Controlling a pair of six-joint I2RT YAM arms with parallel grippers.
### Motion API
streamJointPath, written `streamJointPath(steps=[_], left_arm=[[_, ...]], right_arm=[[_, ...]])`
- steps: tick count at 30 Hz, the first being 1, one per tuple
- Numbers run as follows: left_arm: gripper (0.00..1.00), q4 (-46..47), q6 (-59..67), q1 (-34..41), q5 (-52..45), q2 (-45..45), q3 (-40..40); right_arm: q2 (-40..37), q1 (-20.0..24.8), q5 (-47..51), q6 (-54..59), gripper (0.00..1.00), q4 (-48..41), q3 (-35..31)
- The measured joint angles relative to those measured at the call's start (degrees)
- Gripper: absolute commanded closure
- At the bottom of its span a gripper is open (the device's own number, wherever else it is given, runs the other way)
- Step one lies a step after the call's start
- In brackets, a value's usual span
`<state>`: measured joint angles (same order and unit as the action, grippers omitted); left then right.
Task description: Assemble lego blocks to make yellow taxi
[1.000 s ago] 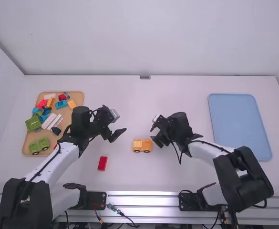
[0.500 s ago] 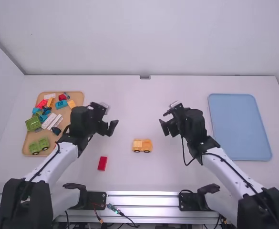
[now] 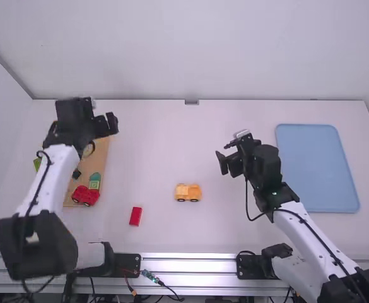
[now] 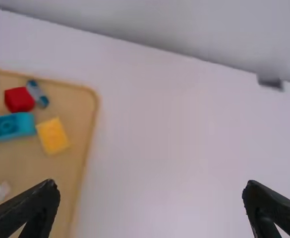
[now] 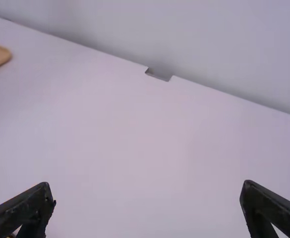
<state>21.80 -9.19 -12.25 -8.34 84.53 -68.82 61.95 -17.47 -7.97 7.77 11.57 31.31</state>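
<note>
My left gripper (image 3: 108, 125) is over the back right edge of the wooden tray (image 3: 106, 151); in the left wrist view the left gripper (image 4: 152, 206) is open with nothing between its fingers. A yellow block (image 4: 53, 135) lies in the tray in that view. The yellow-orange toy car (image 3: 188, 192) stands on its wheels mid-table. Right of the middle and farther back, my right gripper (image 3: 227, 167) hangs over the table; the right gripper (image 5: 148, 206) is open and holds nothing in the right wrist view.
A red brick (image 3: 135, 216) lies left of the car. A blue tray (image 3: 316, 167) is at the right. The wooden tray also holds a red car (image 3: 85, 195), a green block (image 3: 94, 181), and a blue block (image 4: 10, 126). The left arm covers part of this tray.
The left gripper has moved left and away from the camera, up to the wooden tray. The right gripper has backed off rightward from the yellow car, which has stayed in place.
</note>
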Motion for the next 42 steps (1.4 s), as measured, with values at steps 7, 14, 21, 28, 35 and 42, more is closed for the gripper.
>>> streamJointPath(steps=[7,14,21,28,35,42], left_arm=[[0.07,20.37,-7.06,-4.74,0.13,27.89,-31.15],[0.01,35.65,-12.63,-5.14,6.78,44.5,-50.21],[0.0,37.09,-14.23,-5.14,9.29,48.61,-52.15],[0.01,33.38,-14.43,-5.16,9.94,48.61,-46.97],[0.08,28.11,-15.26,-5.55,9.92,48.65,-42.34],[0.19,26.75,-15.98,-6.99,9.97,48.65,-40.65]], right_arm=[[0.0,-0.04,0.0,-0.02,0.01,0.33,0.0],[0.0,-0.04,0.0,-0.09,0.01,0.31,0.0],[0.0,-0.04,0.0,-0.09,0.01,0.31,0.0],[0.31,-0.04,0.0,0.0,0.01,1.55,0.0],[2.86,-0.02,0.02,-0.09,0.01,2.84,0.0],[2.91,-0.04,0.04,-0.09,0.01,2.89,0.0]])
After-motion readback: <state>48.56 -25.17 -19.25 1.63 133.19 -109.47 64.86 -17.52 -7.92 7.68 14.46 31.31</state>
